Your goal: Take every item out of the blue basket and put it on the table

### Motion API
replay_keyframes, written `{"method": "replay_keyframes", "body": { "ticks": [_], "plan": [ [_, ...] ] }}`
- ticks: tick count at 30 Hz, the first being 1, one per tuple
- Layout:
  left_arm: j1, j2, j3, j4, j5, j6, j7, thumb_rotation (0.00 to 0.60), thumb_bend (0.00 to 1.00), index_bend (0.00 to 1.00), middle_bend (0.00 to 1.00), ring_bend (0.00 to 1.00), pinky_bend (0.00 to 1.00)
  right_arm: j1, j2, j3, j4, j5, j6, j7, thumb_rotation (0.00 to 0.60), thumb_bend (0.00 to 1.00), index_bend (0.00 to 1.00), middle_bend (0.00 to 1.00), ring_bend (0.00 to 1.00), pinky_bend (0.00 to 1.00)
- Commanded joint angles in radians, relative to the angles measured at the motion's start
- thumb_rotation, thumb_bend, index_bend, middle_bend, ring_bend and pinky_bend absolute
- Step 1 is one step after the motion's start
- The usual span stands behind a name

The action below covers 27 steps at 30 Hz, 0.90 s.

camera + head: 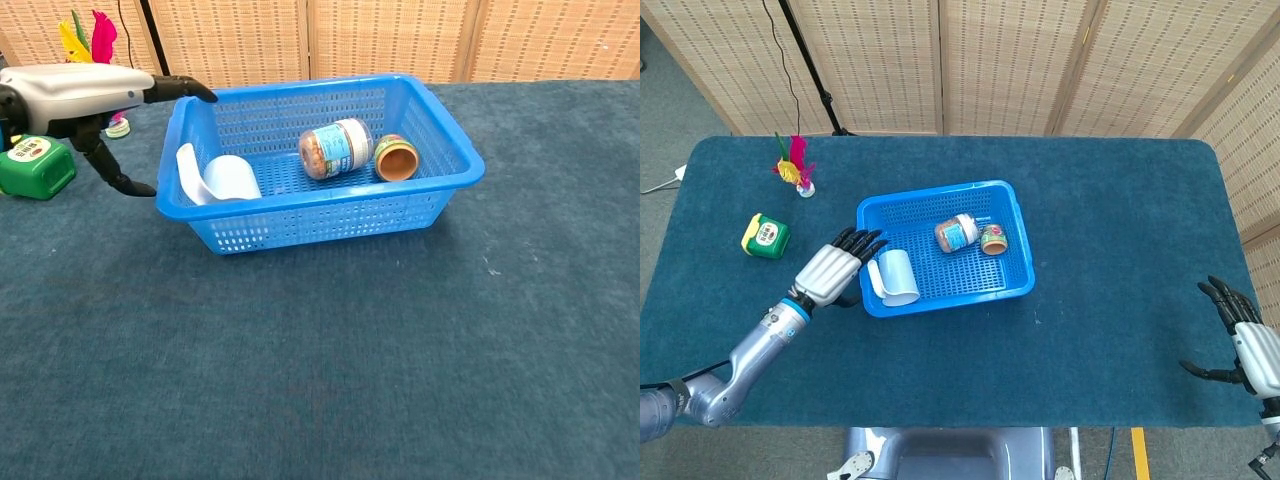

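Note:
A blue basket stands mid-table. It holds a pale blue cup lying on its side at the left end. A jar with a blue label lies near the middle, a small tin just right of it. My left hand hovers open at the basket's left rim, fingers stretched towards the cup, holding nothing. My right hand is open near the table's right front corner, seen only in the head view.
A green box sits on the table left of the basket. A pink and yellow feather shuttlecock stands at the far left. Woven screens line the back.

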Motion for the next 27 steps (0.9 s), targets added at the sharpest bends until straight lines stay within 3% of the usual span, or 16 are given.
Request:
{"method": "replay_keyframes", "body": {
  "ticks": [1,15,27],
  "plan": [
    [-0.017,-0.013,-0.009,-0.005,-0.015,0.001,0.024,0.6,0.19,0.0,0.0,0.0,0.01,0.0,0.0,0.0,0.001,0.002,-0.001,0.0,0.6,0.0,0.0,0.0,0.0,0.0],
    [-0.043,0.011,-0.013,-0.059,-0.05,0.014,0.115,0.6,0.19,0.0,0.0,0.0,0.01,0.002,0.002,0.002,0.006,0.009,-0.006,0.008,0.6,0.0,0.0,0.0,0.0,0.0],
    [-0.083,-0.037,-0.02,-0.04,-0.115,-0.006,0.164,0.6,0.19,0.0,0.0,0.0,0.01,0.001,0.004,0.001,0.006,0.008,-0.002,0.013,0.6,0.0,0.0,0.0,0.0,0.0]
  ]
}}
